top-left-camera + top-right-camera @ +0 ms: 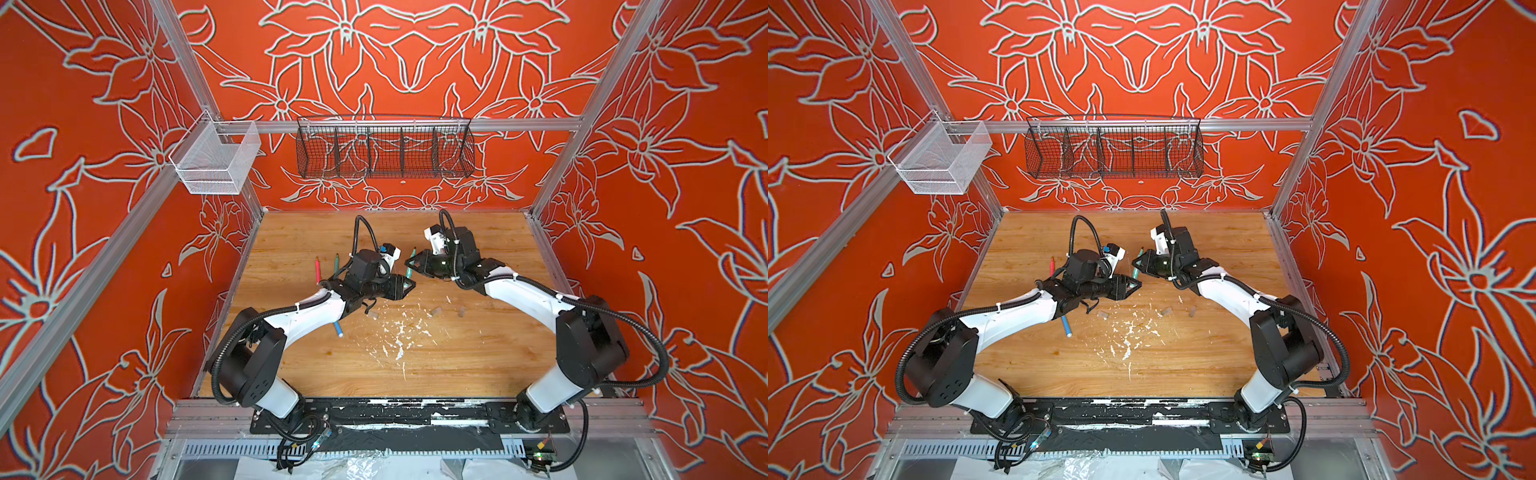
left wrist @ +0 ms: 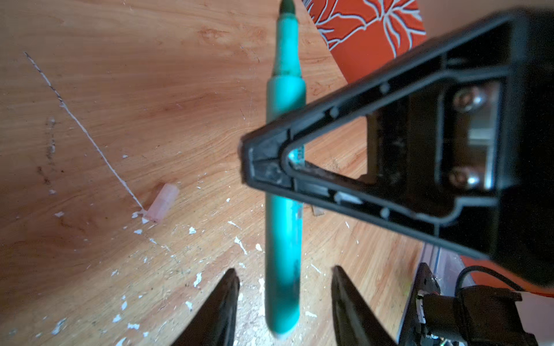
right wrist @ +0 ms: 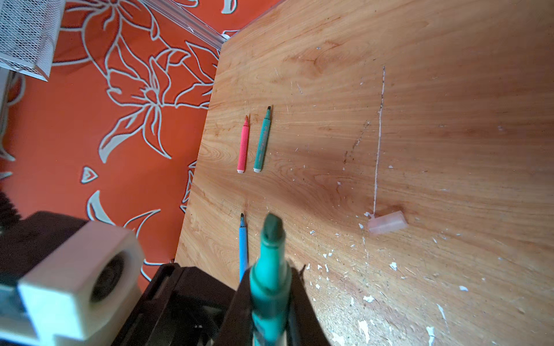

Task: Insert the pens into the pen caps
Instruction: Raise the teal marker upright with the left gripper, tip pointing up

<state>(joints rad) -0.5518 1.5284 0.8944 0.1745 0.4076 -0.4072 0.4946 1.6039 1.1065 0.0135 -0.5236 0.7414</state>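
**Above the table's [image 1: 478, 365] middle: green pen [image 2: 284, 90] in right claw [image 1: 409, 264]**

Right claw clenched on the pen's barrel, pen clear of the surface. Left claw [image 2: 284, 271] released, fingers [image 2: 227, 299] flanking the white end, not touching. Three pen caps [image 1: 436, 311] lie nearby, toward the near edge. Red-pink pen [image 3: 243, 146], second green pen [image 3: 262, 140] and blue pen [image 1: 337, 328] lie toward the left edge.

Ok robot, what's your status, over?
Right gripper shut on green pen. Left gripper open, straddling its tail. Pen caps loose on table. Nothing blocking.
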